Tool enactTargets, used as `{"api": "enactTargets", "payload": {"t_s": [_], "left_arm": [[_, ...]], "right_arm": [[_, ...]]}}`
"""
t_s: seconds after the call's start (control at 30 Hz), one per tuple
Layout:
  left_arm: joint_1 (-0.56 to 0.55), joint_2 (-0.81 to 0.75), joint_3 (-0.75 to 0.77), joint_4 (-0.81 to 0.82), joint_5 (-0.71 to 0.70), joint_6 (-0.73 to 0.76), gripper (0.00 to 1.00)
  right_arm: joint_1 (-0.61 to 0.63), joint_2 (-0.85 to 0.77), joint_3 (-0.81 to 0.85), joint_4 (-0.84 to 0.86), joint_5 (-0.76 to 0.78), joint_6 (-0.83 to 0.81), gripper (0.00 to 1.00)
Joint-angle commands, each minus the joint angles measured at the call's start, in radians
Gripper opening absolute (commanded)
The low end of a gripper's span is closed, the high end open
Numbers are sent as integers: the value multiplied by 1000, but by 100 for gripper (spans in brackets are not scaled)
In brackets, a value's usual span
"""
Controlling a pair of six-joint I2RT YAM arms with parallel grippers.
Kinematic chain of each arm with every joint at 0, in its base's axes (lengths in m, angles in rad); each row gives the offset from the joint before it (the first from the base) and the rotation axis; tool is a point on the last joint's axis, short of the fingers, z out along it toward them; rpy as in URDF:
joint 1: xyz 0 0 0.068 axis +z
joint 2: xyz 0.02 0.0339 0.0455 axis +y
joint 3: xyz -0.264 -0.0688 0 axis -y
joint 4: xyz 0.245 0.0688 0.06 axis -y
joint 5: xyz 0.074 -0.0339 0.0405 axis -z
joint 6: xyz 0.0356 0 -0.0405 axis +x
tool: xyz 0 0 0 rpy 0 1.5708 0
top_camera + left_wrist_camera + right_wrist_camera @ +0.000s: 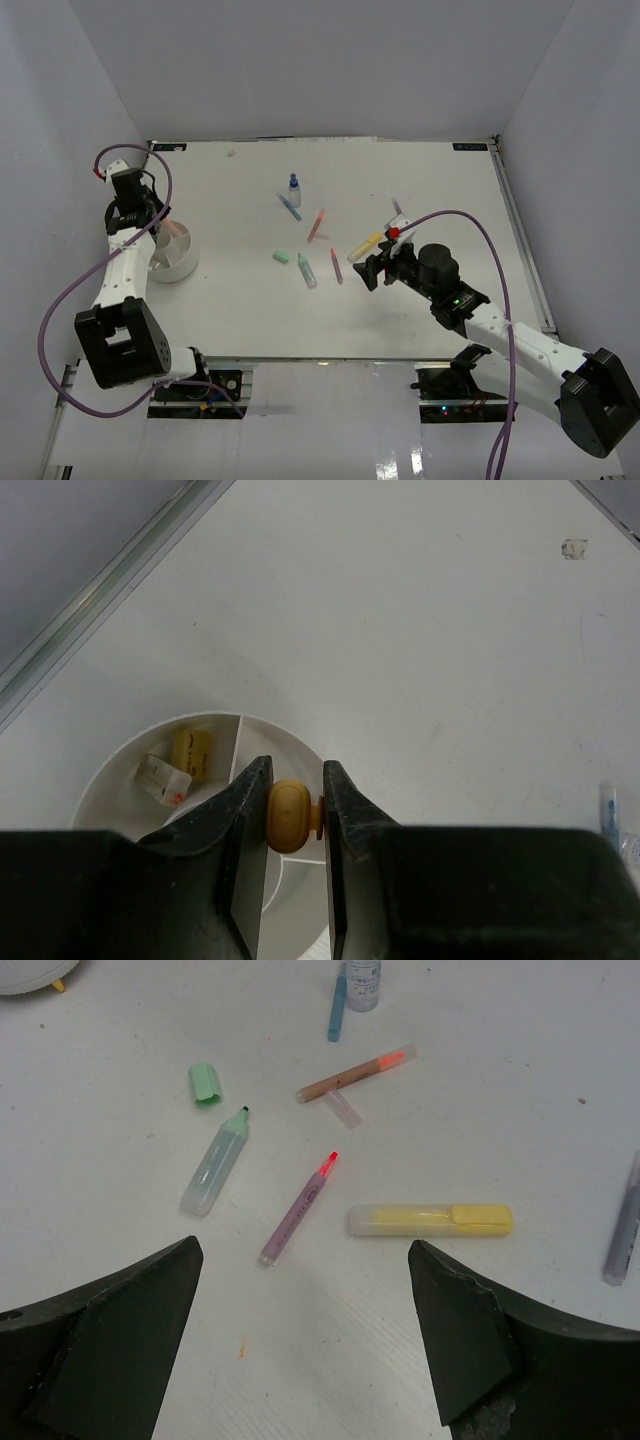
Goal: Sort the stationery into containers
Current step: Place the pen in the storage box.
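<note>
The left gripper point(295, 770) pinches an orange highlighter between nearly closed fingers, over the white divided dish point(110, 785). Whether the highlighter touches the dish is hard to tell. The right gripper point(305, 1250) hangs spread wide and holds nothing, above a yellow highlighter point(430, 1220) and a red-tipped pen point(298, 1210) on the surface point(500, 1080).

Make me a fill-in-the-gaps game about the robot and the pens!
The left end effector grips an orange highlighter above the white ____.
The right end effector is wide ____.
The big capped highlighter is coloured ____.
Missing words: dish, open, yellow.
</note>
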Motion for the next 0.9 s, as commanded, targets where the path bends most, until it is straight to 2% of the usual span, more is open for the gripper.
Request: {"api": "enactTargets", "payload": {"t_s": [0.0, 0.23, 0.7, 0.87], "left_arm": [[8, -8, -13, 34, -17, 2, 15], [13, 38, -40, 65, -1, -1, 29], [48, 51, -79, 146, 16, -8, 33], [48, 58, -82, 151, 17, -5, 38]], "right_arm": [[1, -10, -5, 41, 17, -5, 90], [1, -6, -8, 41, 24, -5, 90], [2, 13, -8, 45, 29, -7, 90], [1, 14, -8, 45, 32, -5, 90]]}}
